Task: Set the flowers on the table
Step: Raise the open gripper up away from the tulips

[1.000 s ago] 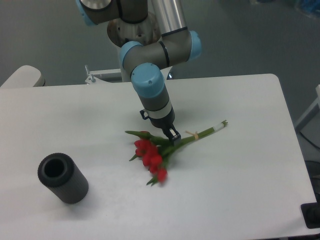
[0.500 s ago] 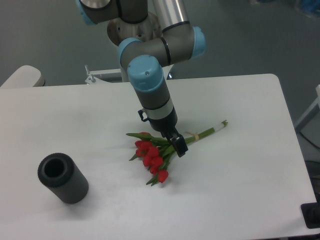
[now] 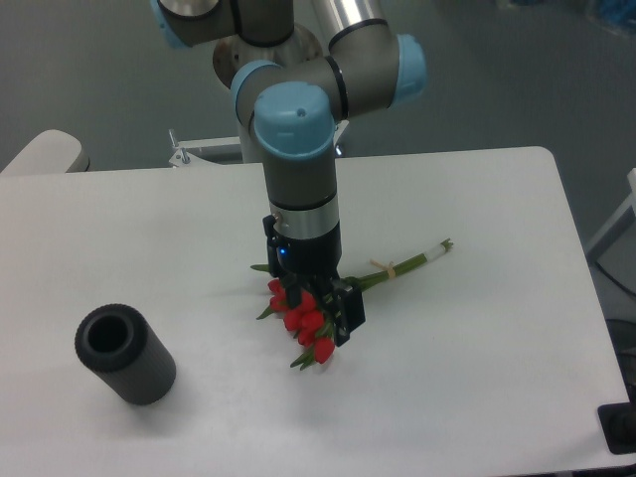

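Fingers (image 3: 320, 310) that pinched the stems a second ago now hover spread above the red flowers (image 3: 308, 320), which we see lying flat mid-bench (image 3: 477, 378), likely placed.

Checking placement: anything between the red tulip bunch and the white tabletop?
Nothing visible. The red tulip bunch already lies flat on the white tabletop; the two-finger gripper hangs right above its blooms. The dark grey ribbed cylinder stands apart, front-left.

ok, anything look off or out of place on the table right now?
Nothing: the dark ribbed cylinder stands upright near the table's front left. The flowers lie flat and look intact, with the gripper above them.
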